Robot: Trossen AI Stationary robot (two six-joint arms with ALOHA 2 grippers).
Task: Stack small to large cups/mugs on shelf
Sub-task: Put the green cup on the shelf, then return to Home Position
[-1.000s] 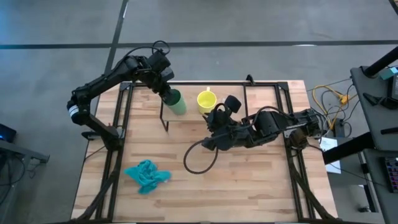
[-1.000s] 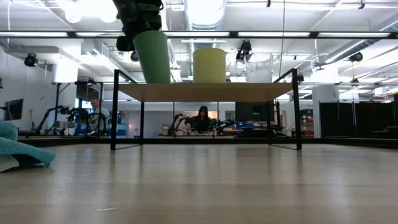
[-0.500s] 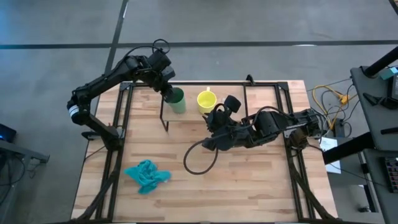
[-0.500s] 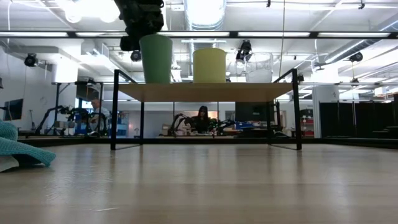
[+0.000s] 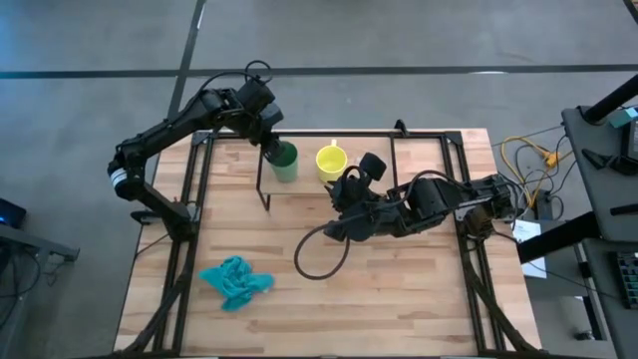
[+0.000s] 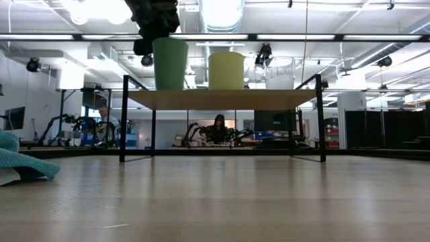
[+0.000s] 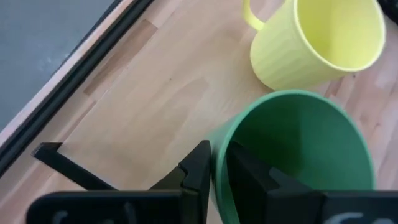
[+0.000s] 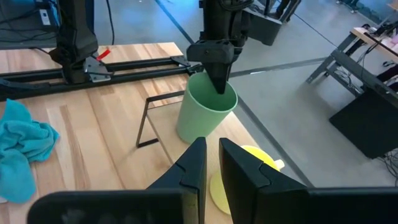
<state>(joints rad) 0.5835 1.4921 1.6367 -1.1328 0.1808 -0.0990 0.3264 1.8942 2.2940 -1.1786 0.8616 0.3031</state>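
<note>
The green cup [image 5: 286, 160] [image 6: 170, 64] stands upright on its base at the left end of the shelf [image 6: 222, 99] [image 5: 299, 187]. The yellow mug [image 5: 331, 160] [image 6: 226, 70] stands on the shelf just to its right. The clear glass cup [image 6: 280, 72] stands farther right on the shelf. My left gripper [image 5: 271, 150] [image 7: 217, 152] is at the green cup's rim on its far-left side. My right gripper [image 5: 349, 191] [image 8: 211, 146] is held high in front of the shelf, shut and touching nothing. My left gripper pinches the green cup's rim [image 7: 216, 140] on the side away from the yellow mug, with one finger [image 7: 249, 174] inside the cup and one [image 7: 198, 169] outside. It comes from above, pointing down. The cup stands upright with its base on the shelf top.
A teal cloth [image 5: 236, 281] [image 6: 20, 161] lies crumpled near the table's near-left corner. A black cable loop [image 5: 319, 254] hangs from the right arm above the table. Black frame bars [image 5: 189, 189] run along the table's left and right sides.
My left gripper has shifted slightly toward the yellow mug and tipped the green cup from a tilt to upright. The cup's base now sits flat on the shelf top. The hold on the rim is unchanged.
</note>
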